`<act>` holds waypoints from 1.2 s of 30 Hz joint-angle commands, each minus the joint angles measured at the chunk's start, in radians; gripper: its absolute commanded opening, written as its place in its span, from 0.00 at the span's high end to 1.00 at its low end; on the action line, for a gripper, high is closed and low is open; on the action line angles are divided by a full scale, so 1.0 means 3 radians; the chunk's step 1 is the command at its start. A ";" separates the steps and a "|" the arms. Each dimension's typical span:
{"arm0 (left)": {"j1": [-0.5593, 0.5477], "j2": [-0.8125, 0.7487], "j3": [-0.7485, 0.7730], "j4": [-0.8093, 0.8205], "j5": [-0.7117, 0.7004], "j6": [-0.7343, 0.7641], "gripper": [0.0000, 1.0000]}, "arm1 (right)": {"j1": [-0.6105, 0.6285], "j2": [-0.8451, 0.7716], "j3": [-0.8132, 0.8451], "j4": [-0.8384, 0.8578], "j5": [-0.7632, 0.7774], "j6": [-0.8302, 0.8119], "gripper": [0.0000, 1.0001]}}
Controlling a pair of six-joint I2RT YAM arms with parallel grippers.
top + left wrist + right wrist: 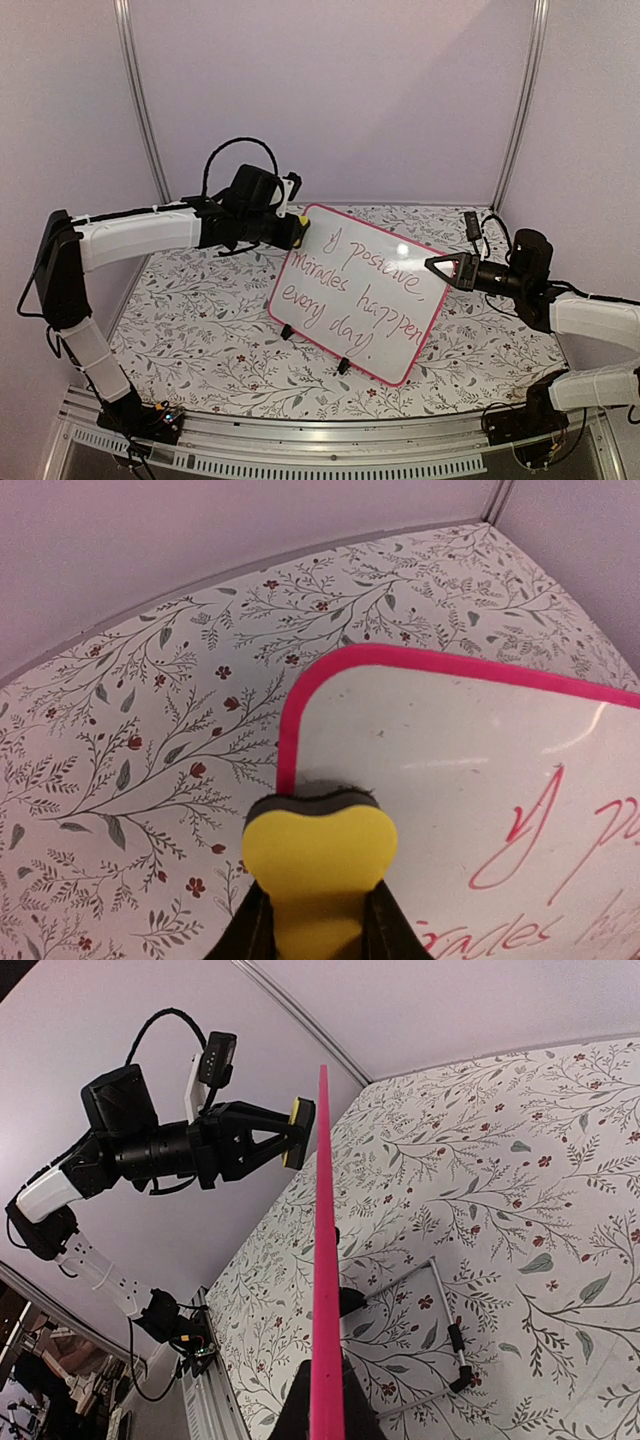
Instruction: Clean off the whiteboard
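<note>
Whiteboard [360, 295], red handwriting, upright at centre of table [200, 330]. Left gripper [297, 228] clamped on yellow eraser [318, 855] at board's upper-left corner; right gripper [437, 266] pinching its right edge

One whiteboard [360, 292], one yellow eraser [318, 865], two black clip feet [287, 332] [343, 366], two end effectors [297, 225] [433, 263]

- We see a table [200, 330] with a white surface printed with leaves and red flowers.
- A thin wire frame [432, 1332] lies flat on it.
- The whiteboard [360, 300] has 2 black feet [343, 366] low over it; we cannot tell if they touch.
</note>
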 commanded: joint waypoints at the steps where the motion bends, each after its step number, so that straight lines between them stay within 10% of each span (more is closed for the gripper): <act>1: -0.0082 -0.0022 0.0037 0.0173 0.0209 0.0097 1.00 | 0.0076 0.0023 0.0049 -0.0047 -0.0213 -0.0095 1.00; 36: -0.0369 0.0169 -0.0123 -0.0438 -0.0174 -0.0133 1.00 | 0.0091 -0.0003 0.0039 -0.0042 -0.0234 -0.0087 1.00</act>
